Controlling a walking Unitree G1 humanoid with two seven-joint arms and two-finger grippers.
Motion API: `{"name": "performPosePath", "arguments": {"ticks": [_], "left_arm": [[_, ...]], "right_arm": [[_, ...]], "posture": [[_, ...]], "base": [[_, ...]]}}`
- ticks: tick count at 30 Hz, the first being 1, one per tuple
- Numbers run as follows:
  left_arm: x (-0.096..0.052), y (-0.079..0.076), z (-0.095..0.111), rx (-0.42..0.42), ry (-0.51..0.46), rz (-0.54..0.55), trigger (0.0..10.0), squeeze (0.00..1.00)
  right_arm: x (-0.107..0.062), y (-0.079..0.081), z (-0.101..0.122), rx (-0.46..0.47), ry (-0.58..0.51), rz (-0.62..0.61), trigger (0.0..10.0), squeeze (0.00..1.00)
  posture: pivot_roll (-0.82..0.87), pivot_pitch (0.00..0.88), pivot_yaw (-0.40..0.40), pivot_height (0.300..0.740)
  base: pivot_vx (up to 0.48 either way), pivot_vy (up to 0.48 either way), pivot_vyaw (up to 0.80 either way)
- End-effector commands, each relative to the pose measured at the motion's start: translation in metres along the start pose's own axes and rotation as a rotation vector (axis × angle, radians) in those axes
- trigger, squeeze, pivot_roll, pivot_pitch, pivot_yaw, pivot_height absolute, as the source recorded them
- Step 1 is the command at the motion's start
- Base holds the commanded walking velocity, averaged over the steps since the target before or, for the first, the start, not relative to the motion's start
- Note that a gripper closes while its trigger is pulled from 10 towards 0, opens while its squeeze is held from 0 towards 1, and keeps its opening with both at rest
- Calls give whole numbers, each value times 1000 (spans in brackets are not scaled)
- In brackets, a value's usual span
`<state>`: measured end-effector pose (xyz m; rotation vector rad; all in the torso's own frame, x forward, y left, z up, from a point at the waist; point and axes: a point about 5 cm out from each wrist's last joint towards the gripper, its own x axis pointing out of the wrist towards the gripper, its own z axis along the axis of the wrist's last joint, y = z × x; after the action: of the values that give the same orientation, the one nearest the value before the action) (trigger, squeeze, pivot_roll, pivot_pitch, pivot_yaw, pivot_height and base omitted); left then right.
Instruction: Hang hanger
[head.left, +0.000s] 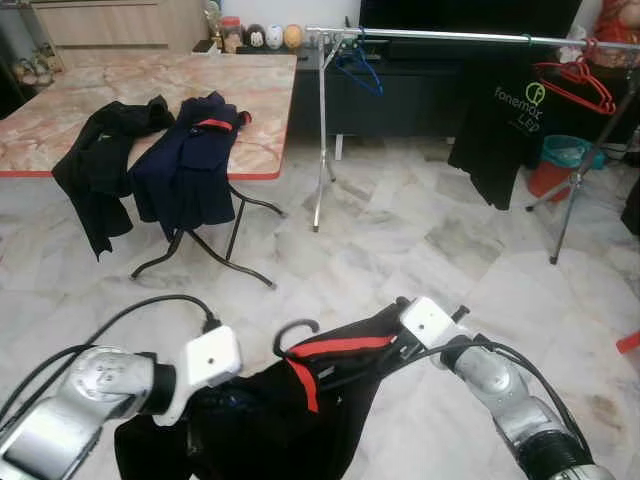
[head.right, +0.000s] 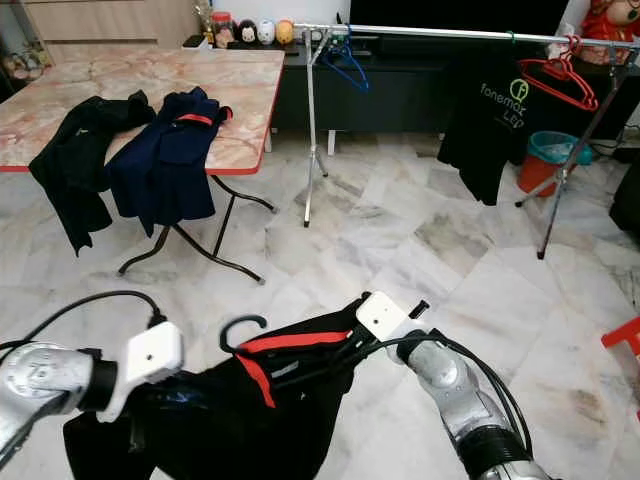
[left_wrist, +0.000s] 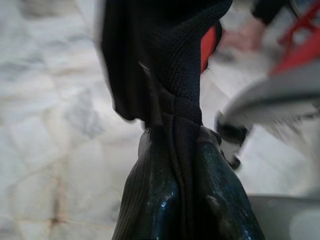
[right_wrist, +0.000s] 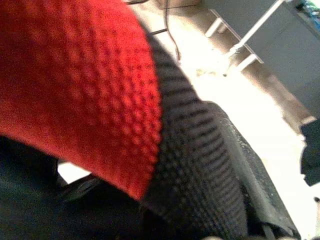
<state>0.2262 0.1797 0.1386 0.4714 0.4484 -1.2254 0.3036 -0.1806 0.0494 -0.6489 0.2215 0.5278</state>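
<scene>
The hanger (head.left: 300, 335) sits low in front of the robot, held up between the two arms above the marble floor (head.left: 420, 240). Its dark hook curls upward and toward the robot's right, and its long axis runs roughly left to right, rising slightly toward the right hand. A black garment with red trim (head.left: 300, 400) is draped over it, a mesh-like knit with a dimpled weave that shows clearly in both wrist views.

The left hand (left_wrist: 185, 200) has its two glossy black fingers pressed together on a bunched fold of the black cloth. The right hand (head.left: 385, 345) is at the garment's other shoulder, buried in red and black fabric; whether its fingers are apart or together cannot be told.

Beyond, a folding counter (head.left: 150, 90) with a pinkish marble-patterned top and red edge carries a black garment (head.left: 100, 160) and a navy garment (head.left: 185, 160), both spilling over its front edge. Further right stands a metal clothes rail (head.left: 450, 36) on thin splayed legs, with a blue hanger (head.left: 358, 65), a black printed T-shirt (head.left: 505, 130) and red hangers (head.left: 580, 82) on it.
</scene>
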Motion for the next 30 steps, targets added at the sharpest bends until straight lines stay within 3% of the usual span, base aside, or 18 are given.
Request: {"name": "performPosePath", "arguments": {"ticks": [1,6,12,13,15,19,23,26,28,30], "left_arm": [[-19,13,3,8,-21,69,10000,0],[-32,16,2,18,-42,62,10000,0],[-42,0,-6,18,48,-85,10000,0],[-43,-8,-11,29,110,-150,10000,0],[-42,-14,-12,31,131,-205,10000,0],[-41,-16,-9,31,93,-223,10000,0],[-45,-8,5,-2,-91,-190,10000,0],[-47,-7,12,-10,-177,-198,10000,0],[-46,-8,14,-19,-199,-210,10000,0],[-45,-10,11,-10,-156,-226,10000,0]], "right_arm": [[-3,-7,-6,-8,31,9,0,0],[-7,-9,-15,-16,78,21,0,0],[-10,-17,-20,-24,101,4,0,0],[-10,-22,-19,-31,98,-6,0,0],[-11,-26,-18,-35,94,-12,0,0],[-11,-30,-17,-41,88,-11,0,0],[-11,-30,-18,-39,85,-7,0,0],[-11,-27,-20,-29,88,-6,0,0],[-11,-24,-20,-23,87,-5,0,0],[-10,-22,-20,-18,85,-5,0,0]], "posture": [[90,0,-20,740],[92,0,-23,740],[95,0,-23,740],[96,0,-22,740],[95,0,-22,740],[93,0,-23,740],[96,0,-23,740],[99,0,-24,740],[99,0,-23,740],[99,0,-23,740]], "base": [[0,0,0],[0,0,0],[0,0,0],[0,0,0],[0,0,0],[0,0,0],[0,0,0],[0,0,0],[0,0,0],[0,0,0]]}}
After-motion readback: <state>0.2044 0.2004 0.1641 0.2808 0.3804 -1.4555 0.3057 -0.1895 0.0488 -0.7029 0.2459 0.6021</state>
